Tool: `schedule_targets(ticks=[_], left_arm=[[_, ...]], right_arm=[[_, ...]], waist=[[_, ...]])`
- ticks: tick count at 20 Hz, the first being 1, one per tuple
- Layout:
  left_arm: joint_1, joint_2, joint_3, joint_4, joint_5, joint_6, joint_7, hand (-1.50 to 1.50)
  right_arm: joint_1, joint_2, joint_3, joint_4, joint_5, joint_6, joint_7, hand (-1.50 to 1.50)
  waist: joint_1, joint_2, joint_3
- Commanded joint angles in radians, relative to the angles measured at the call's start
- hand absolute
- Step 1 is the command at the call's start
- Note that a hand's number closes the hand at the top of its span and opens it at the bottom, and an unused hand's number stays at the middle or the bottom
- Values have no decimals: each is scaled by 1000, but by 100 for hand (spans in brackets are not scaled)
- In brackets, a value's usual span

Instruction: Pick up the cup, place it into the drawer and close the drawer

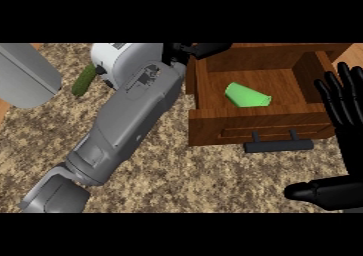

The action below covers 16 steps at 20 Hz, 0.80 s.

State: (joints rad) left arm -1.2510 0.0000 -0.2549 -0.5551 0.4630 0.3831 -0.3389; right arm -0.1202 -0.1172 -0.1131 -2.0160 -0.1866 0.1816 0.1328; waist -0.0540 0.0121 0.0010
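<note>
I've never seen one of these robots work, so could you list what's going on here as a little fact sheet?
cup: green cup lying on its side inside the open wooden drawer
drawer handle: dark bar at the front
left hand: dark fingers at the drawer's back left corner; whether open or shut cannot be told
right hand: open right hand by the drawer's right side, holding nothing
also there: green cucumber on the speckled counter
still to do: close the drawer

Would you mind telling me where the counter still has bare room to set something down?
The widest free patch is the counter in front of the drawer, between the left forearm and the right hand. It is crowded at upper left, around the cucumber. The cup lies inside the drawer.
</note>
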Motion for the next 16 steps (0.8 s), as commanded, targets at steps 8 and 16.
schedule_targets(ticks=[8,16], left_arm=[[-53,0,-208,125,123,57,-18,150],[-88,0,-347,176,101,107,46,-150]], right_arm=[[22,32,40,9,12,9,-38,-150],[-26,16,42,19,-8,20,-9,-150]], waist=[[-44,6,1],[-57,10,1]])
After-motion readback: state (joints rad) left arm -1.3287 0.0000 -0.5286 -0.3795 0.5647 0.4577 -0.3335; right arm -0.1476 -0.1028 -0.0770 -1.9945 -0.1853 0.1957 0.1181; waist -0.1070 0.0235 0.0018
